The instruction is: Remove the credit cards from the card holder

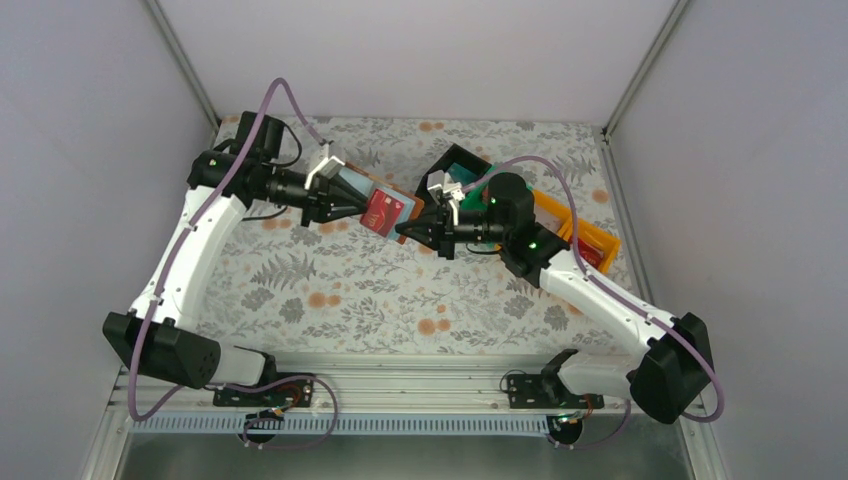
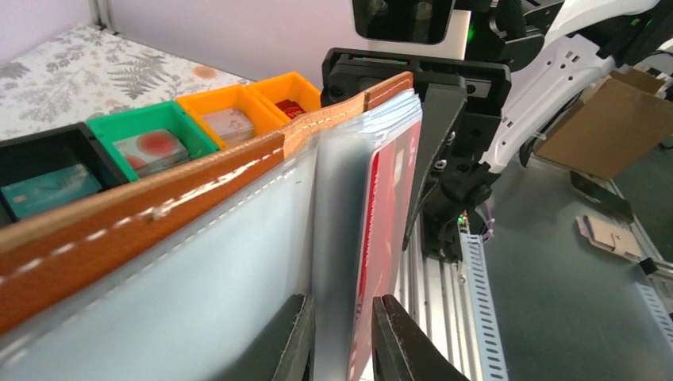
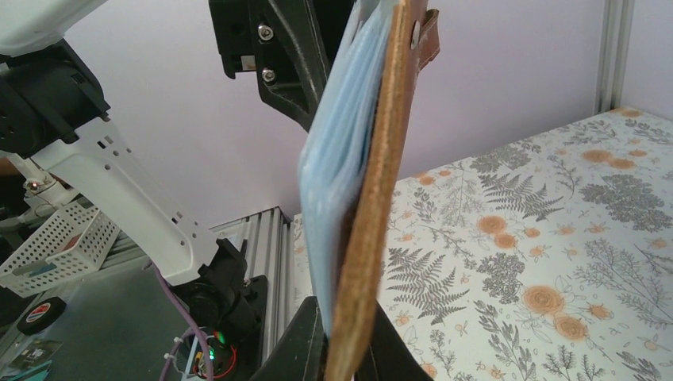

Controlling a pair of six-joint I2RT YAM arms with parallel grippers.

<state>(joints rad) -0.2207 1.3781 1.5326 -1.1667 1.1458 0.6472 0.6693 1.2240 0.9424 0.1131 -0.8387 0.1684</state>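
**A:** Where is the card holder?

**B:** The card holder is off the table. It hangs open in the air in the upper middle of the overhead view, stretched between the two arms.

**A:** And the left pincer?

**B:** The left pincer rises from the bottom edge of its wrist view, closed to a narrow gap. Its fingers sit on either side of the red card and the pale pocket leaf next to it, not yet pinching them.

**A:** The right one?

**B:** The right pincer, at the bottom centre of its own view, is clamped tight on the brown outer flap. The flap stands upright through the frame, with the pale blue pockets on its left face.

**A:** Any other cards?

**B:** Yes, at the upper left of the left wrist view, behind the brown stitched edge. The black bin holds a teal card. The green bin and orange bin each hold a pale one.
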